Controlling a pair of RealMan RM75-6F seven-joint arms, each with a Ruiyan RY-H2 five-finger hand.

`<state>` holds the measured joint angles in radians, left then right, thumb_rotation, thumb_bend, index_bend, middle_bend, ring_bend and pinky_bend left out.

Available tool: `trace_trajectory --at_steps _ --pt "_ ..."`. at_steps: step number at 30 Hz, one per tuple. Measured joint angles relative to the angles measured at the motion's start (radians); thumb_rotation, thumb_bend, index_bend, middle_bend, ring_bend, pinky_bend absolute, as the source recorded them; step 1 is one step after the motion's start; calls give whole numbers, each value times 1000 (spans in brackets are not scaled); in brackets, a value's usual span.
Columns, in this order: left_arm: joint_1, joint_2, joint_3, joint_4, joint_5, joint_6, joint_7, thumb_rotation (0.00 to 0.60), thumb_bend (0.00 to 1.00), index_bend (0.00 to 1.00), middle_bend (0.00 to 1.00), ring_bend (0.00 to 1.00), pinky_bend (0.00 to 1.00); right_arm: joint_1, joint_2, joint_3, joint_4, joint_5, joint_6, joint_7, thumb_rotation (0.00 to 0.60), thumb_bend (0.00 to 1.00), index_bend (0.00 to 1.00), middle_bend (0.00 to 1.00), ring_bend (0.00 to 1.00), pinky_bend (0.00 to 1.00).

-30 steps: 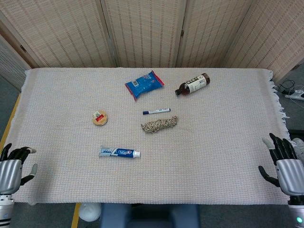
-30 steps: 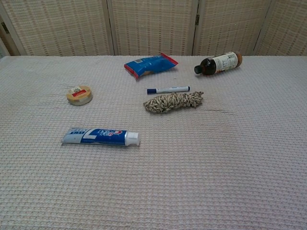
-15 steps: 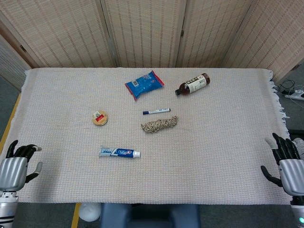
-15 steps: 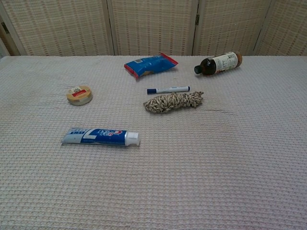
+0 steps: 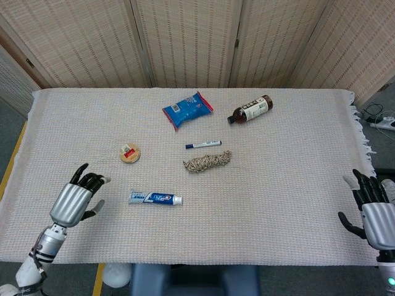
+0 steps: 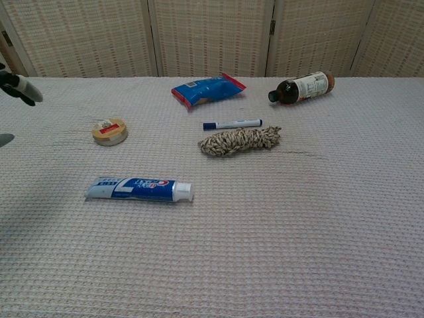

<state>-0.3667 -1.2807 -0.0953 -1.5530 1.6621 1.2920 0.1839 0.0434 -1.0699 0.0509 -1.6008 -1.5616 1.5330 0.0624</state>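
My left hand [image 5: 78, 198] hovers over the cloth at the front left, fingers apart and holding nothing; its fingertips [image 6: 20, 88] just show at the left edge of the chest view. It is nearest the toothpaste tube [image 5: 155, 198] [image 6: 140, 189], a short way to that tube's left. My right hand [image 5: 375, 211] stays at the table's front right edge, fingers spread and empty. A round tin [image 5: 130, 152] [image 6: 109, 131] lies beyond the left hand. A marker pen [image 5: 203, 145] [image 6: 232, 124] and a coil of rope [image 5: 207, 161] [image 6: 240, 141] lie mid-table.
A blue snack bag [image 5: 187, 109] [image 6: 207, 89] and a brown bottle [image 5: 250, 109] [image 6: 301, 87] on its side lie at the back. The table is covered by a beige woven cloth [image 5: 284, 185]. Folding screens [image 5: 185, 40] stand behind it.
My left hand has moved from the front left corner right and forward over the cloth, toward the toothpaste tube. The right hand has barely shifted.
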Motion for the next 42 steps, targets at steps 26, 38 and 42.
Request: trace_trajectory --at_steps 26,38,42 --pt "-224 -388 -15 288 -148 -277 147 600 322 322 324 265 113 2 -7 2 12 26 -16 3 600 376 0 0 27 0" --pt "-247 -438 -5 342 -191 -289 154 600 324 374 361 296 132 0 -12 1 23 31 -20 11 600 376 0 0 27 0" --pt "-252 -445 -2 355 -205 -294 155 600 326 399 388 314 141 0 -12 0 23 30 -21 11 600 376 0 0 27 0"
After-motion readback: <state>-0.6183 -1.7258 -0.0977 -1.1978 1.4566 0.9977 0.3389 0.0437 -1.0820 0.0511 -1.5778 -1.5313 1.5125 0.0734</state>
